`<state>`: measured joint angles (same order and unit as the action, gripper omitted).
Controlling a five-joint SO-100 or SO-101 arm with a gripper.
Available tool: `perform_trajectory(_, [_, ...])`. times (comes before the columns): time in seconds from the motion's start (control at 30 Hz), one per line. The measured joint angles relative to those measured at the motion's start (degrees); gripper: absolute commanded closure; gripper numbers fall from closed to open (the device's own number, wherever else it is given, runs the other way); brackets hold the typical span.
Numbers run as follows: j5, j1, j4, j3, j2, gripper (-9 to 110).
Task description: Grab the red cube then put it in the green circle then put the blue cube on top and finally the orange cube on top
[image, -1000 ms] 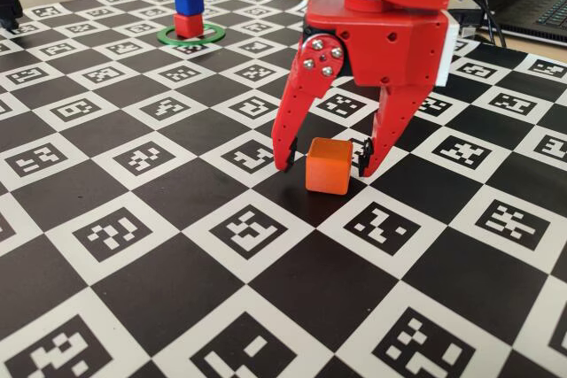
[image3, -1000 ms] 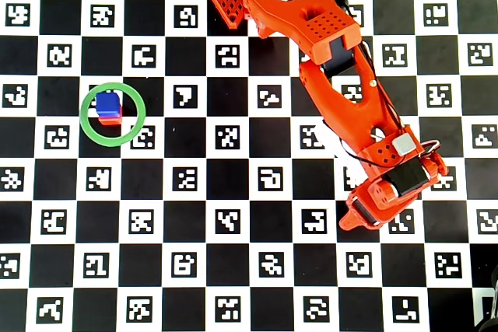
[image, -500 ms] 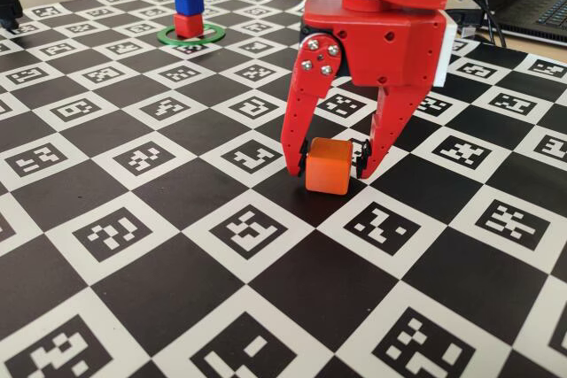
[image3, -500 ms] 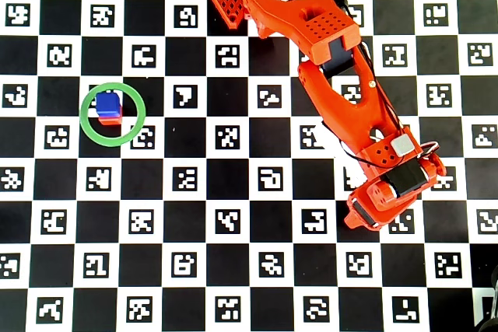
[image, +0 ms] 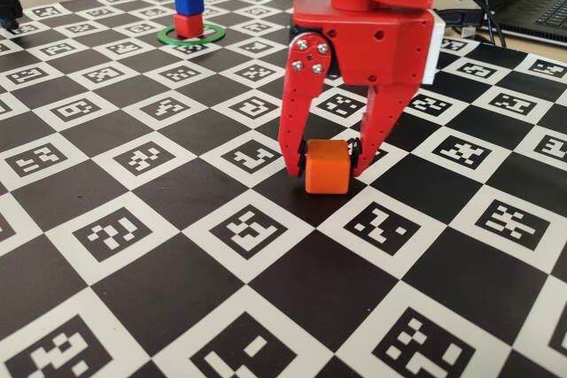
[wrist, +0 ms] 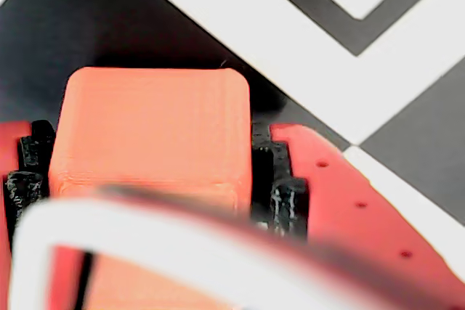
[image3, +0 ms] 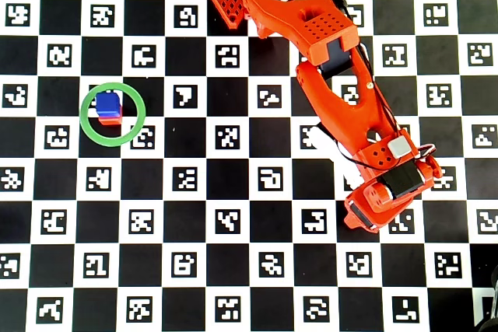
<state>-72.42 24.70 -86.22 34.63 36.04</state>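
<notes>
Straddling the orange cube (image: pixel 327 165), the gripper (image: pixel 324 168) is pressing its fingers against both sides while the cube is sitting on the worktop (image: pixel 177 254), well apart from the green circle (image: pixel 191 35). A firm, centred squeeze before lifting should be preventing slip.

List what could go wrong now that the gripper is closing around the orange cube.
1. In the fixed view the fingertips of the gripper sit low on the orange cube, near the checkered mat; a shallow or uneven pinch may let it twist or slip on lifting.
2. The blue cube already stands on the red cube inside the green circle. That stack is narrow, so an off-centre placement could topple it.
</notes>
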Motion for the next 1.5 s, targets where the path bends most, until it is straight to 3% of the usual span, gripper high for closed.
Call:
perform_trajectory(0.3, [6.59,-0.70,-2.20,5.71,8.35,87])
perform_trajectory(0.7, [30.15,-6.42,-6.33,26.28,32.78,89])
perform_trajectory(1.1, [61.70,-27.86,-9.58,32.61,48.78,91])
perform_trajectory(1.5, [92.46,-53.88,-7.03,32.61,49.83,93])
